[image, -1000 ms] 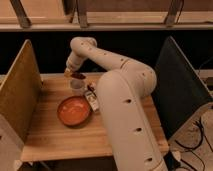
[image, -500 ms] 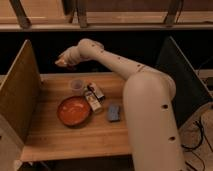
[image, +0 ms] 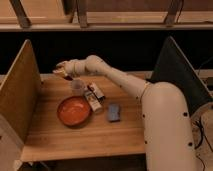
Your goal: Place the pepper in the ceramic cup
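Observation:
The ceramic cup [image: 77,86] is small, pale and round, and stands upright on the wooden table just behind the orange-red bowl. My gripper [image: 63,71] is at the back left of the table, a little above and to the left of the cup. It is shut on a small dark red thing, the pepper [image: 67,76], which shows at its underside. The pepper hangs clear of the cup's rim. My white arm [image: 125,82] reaches in from the right, over the table.
A wide orange-red bowl [image: 74,111] sits in front of the cup. Two small packets or bottles [image: 94,97] lie to the cup's right, and a blue object [image: 114,112] lies further right. Upright panels stand at the left [image: 19,95] and right [image: 180,75] table edges.
One second ago the gripper was right at the cup. It then rose to the upper left, and has since dropped slightly back toward the cup.

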{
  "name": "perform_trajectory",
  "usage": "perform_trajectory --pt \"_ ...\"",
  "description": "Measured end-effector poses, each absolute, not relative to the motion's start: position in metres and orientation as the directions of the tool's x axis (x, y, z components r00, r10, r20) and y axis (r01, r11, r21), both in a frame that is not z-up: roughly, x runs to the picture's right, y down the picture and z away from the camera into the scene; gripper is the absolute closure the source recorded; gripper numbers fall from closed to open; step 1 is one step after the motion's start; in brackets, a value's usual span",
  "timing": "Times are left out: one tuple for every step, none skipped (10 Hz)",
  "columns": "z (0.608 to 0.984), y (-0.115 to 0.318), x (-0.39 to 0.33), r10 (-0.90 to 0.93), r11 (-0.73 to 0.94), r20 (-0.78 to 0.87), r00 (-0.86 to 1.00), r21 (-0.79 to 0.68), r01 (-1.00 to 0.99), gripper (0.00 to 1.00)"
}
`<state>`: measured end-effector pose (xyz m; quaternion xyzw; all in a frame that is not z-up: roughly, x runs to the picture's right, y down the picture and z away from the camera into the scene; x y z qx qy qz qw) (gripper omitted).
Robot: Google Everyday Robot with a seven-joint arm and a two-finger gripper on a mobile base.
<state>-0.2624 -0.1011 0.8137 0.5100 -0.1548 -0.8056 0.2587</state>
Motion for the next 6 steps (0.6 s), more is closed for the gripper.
perform_trajectory --pt "0.820 -0.094 -0.254 -0.586 -0.810 -0.736 -0.339 0.519 0.274 1.00" --pt "0.826 -0.088 -0.244 -0.599 -0.800 -0.730 -0.330 0.523 0.294 1.00" --pt "0.829 -0.084 -0.237 -0.609 -0.791 -0.726 -0.319 0.527 0.309 1.00" --pt "0.831 -0.082 -0.233 -0.614 -0.787 -0.724 -0.315 0.529 0.318 1.00" --pt "0.831 -0.083 -0.233 -0.614 -0.787 -0.724 -0.315 0.529 0.318 0.98" --pt "0.830 -0.082 -0.235 -0.613 -0.788 -0.725 -0.315 0.529 0.315 0.90"
